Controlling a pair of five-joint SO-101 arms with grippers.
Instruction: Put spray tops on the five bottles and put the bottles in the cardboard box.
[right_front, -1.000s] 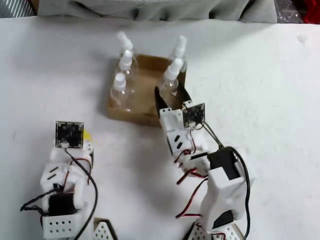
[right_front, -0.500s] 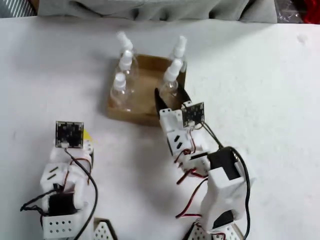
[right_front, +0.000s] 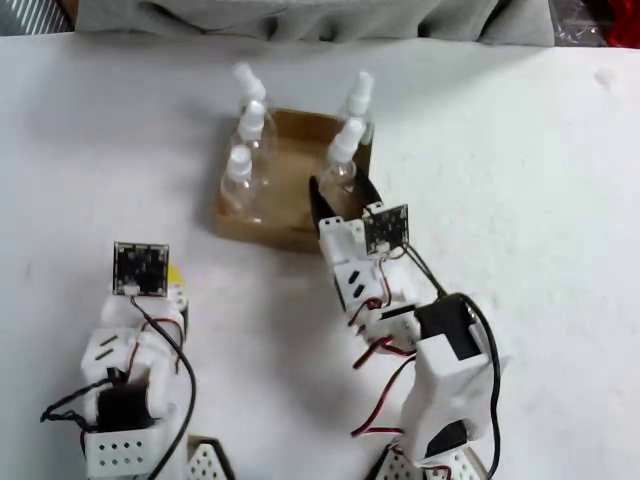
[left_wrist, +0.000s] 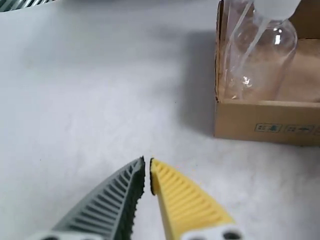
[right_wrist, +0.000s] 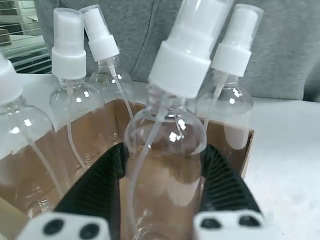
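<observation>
Step in hand, as judged: setting the last bottle down. The clear plastic bottle with white spray top (right_wrist: 167, 145) is seen upright in the near right corner of the brown cardboard box (right_front: 295, 168). It is pinched at its body between the black jaws of the right gripper (right_front: 342, 186). Four other clear spray-topped bottles (right_front: 240, 165) are seen standing in the box, one just beside the held one.

The bottle's base should be seated flat before the jaws are spread. The spread should be kept small, so the neighbour is not knocked. A straight withdrawal is advised.

The left gripper (left_wrist: 148, 162) is held over the white table (right_front: 520, 150), apart from the box, jaws pressed together on nothing.
</observation>
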